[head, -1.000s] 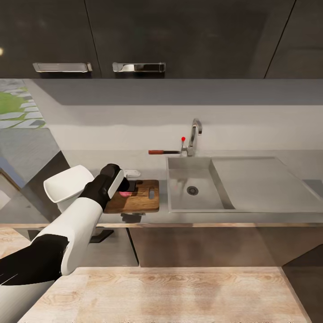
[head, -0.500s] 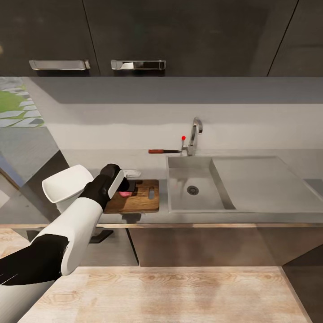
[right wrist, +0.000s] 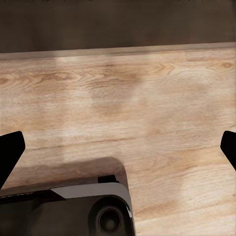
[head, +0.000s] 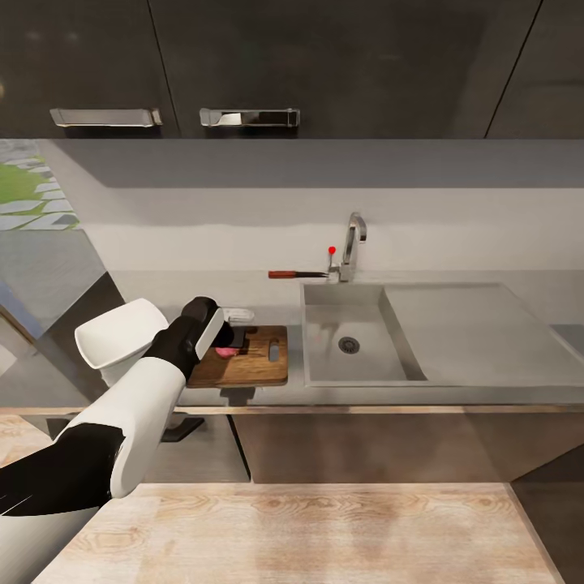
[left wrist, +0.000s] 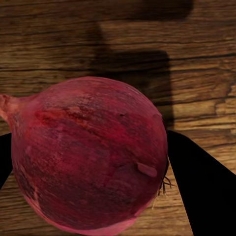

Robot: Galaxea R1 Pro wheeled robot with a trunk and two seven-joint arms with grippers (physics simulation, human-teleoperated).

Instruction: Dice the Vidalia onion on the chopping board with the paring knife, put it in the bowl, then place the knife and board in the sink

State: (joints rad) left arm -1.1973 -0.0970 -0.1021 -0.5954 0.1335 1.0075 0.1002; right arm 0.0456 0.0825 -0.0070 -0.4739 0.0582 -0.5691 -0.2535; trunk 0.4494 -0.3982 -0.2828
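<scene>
The pinkish-red Vidalia onion (head: 225, 352) is low over the left part of the brown chopping board (head: 258, 367), and my left gripper (head: 229, 347) is shut on it. In the left wrist view the onion (left wrist: 91, 157) sits between two black fingers (left wrist: 201, 191), with wood grain just behind it. The paring knife (head: 296, 275) lies on the countertop (head: 203, 288) behind the sink (head: 324, 365), next to the faucet (head: 352, 243). A white bowl (head: 241, 313) stands to the left of my left arm. My right gripper (right wrist: 119, 147) is open over pale wood floor.
Black upper cabinets with chrome handles (head: 250, 118) hang above the counter. The white bowl stands at the counter's left end beside my left arm. The steel drainboard (head: 478, 324) stretches right of the basin.
The head view has shifted slightly. My left arm, the onion and the board stay as they were.
</scene>
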